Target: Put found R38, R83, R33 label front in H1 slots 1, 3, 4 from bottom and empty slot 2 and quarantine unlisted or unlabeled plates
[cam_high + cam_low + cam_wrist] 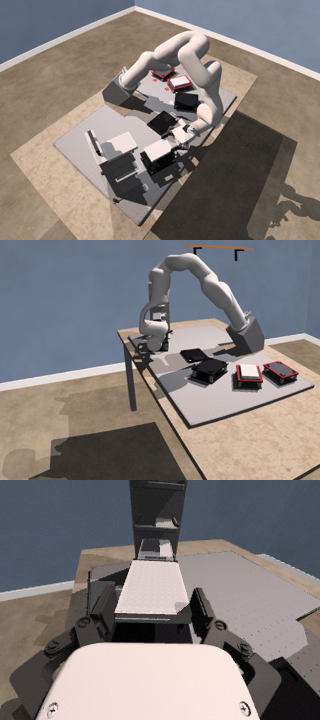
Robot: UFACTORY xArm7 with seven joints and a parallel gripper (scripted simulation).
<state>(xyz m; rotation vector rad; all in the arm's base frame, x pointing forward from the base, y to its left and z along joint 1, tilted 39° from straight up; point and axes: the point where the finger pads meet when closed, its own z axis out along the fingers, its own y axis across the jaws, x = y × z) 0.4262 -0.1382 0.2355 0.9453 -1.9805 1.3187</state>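
My gripper [176, 145] is shut on the short end of a white plate [157, 149] and holds it level over a black raised nest [158, 162] in front of the plate hotel H1 [116, 157]. In the wrist view the plate [152, 586] lies lengthwise between my fingers and points at the hotel [157, 515]. I make out no label on its near end. A pale plate [156, 548] shows in a lower hotel slot, and another shows in a slot above it [165, 523]. In the exterior view the arm hides the gripper.
Two red-rimmed quarantine nests stand at the far end: one holds a white plate [180, 82], the other [162, 73] is bare. A black raised nest [186, 101] and a flat black nest [162, 121] lie between. The deck edge runs close behind my wrist.
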